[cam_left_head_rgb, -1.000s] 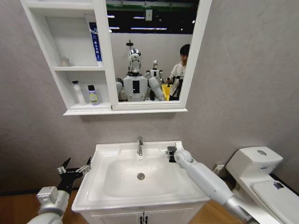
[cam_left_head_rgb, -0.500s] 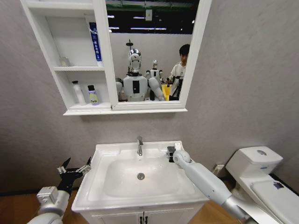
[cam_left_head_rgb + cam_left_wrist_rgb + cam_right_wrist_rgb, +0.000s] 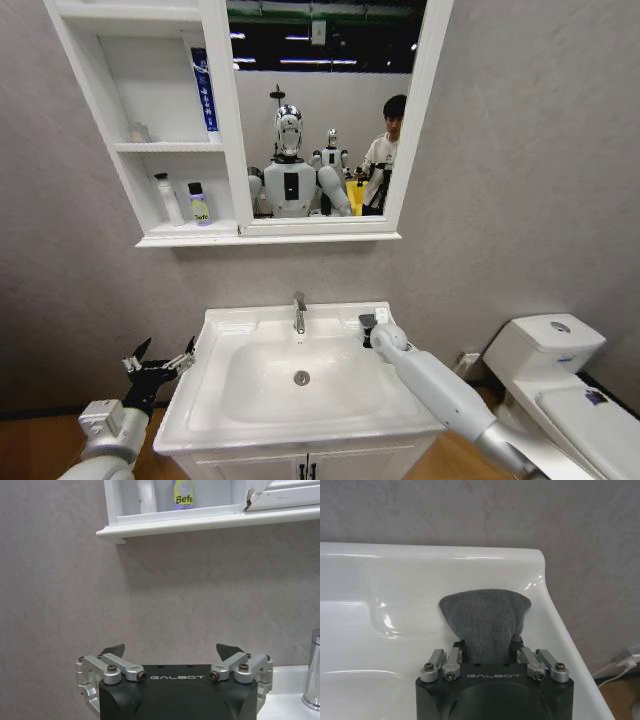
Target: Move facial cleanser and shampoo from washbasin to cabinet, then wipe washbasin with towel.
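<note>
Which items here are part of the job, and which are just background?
Task items:
washbasin
cabinet with two bottles on its lowest shelf
towel, pinched in the right end effector at the basin's back right corner
left end effector, open, off the basin's left side

Background:
toilet
mirror
tap

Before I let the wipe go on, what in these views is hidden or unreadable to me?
- Right gripper: its fingertips are buried in the towel in the right wrist view; in the head view the arm covers the grip.
- Bottles in the cabinet: tops cut off by the left wrist view's edge; in the head view their labels are too small to read.
- Left gripper hangs open beside the washbasin.
</note>
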{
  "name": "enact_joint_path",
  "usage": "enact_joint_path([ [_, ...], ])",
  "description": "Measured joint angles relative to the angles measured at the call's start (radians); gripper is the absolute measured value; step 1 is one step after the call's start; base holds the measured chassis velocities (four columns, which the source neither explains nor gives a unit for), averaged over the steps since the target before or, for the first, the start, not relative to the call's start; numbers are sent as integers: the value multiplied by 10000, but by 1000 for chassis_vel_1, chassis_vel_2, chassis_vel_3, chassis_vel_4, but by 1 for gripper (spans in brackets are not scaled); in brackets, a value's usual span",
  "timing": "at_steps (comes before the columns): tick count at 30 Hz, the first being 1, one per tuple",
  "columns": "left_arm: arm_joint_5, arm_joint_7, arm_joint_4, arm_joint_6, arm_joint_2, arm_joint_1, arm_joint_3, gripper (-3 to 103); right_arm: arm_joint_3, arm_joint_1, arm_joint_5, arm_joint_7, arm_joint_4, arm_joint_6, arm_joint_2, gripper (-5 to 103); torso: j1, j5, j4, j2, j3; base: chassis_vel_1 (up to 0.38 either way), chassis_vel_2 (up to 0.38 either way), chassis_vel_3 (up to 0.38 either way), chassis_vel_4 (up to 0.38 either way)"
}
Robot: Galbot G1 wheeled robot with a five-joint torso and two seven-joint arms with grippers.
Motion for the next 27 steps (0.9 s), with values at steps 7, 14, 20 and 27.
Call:
enact_joint_path([
  [7,0,0,0,-1,0,0,0,100,-16,-244,282,339,971,82,-170,19,0,0,-3,0,1,0,0,0,0],
  [14,0,0,1,0,0,0,0,100,-451,-741,1101,1293,2806,77,-202,3,0,-1,0,0,0,0,0,0,0],
  [20,0,0,0,-1,0,0,0,100,-733,-1160,1444,1632,3415,78,27,3,-1,-1,1,0,0,0,0,0,0],
  [27,0,0,1,-1,0,0,0,100,-735,-1434,1302,1384,2779,86,533,3,0,-2,-1,0,0,0,0,0,0],
])
